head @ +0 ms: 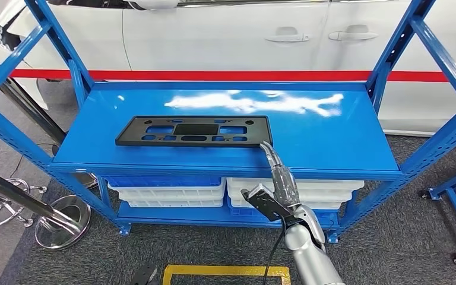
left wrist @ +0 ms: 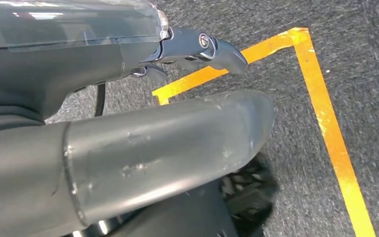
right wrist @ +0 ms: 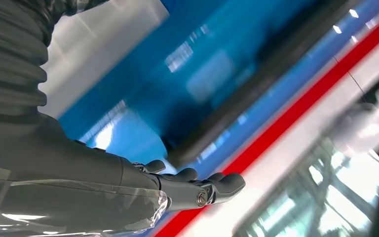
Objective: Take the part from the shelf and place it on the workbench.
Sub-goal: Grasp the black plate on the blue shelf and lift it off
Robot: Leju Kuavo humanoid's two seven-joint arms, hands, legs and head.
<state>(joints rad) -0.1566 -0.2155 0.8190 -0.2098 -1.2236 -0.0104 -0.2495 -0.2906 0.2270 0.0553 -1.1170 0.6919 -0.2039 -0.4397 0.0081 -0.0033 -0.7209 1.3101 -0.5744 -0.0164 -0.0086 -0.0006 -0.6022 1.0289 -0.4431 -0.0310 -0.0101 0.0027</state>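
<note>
The part (head: 194, 131), a flat black rectangular plate with cut-out slots, lies flat on the top deck of the blue shelf (head: 332, 136), toward the deck's front and left of its middle, long side parallel to the front edge. The right hand (head: 276, 178) is raised in front of the shelf, fingers extended and close together, holding nothing; its fingertips (head: 266, 145) reach just over the front edge, right beside the part's right front corner, and contact cannot be confirmed. In the right wrist view the hand (right wrist: 177, 187) shows straight fingers against the blurred blue deck, with the part (right wrist: 237, 106) a dark bar. The left hand (left wrist: 197, 49) hangs over grey carpet near yellow tape (left wrist: 325, 113), fingers lightly curled and empty. White and blue bins (head: 172, 190) sit on the shelf's lower level. A white car (head: 225, 35) stands behind the shelf, with a red barrier belt stretched in front of it.
</note>
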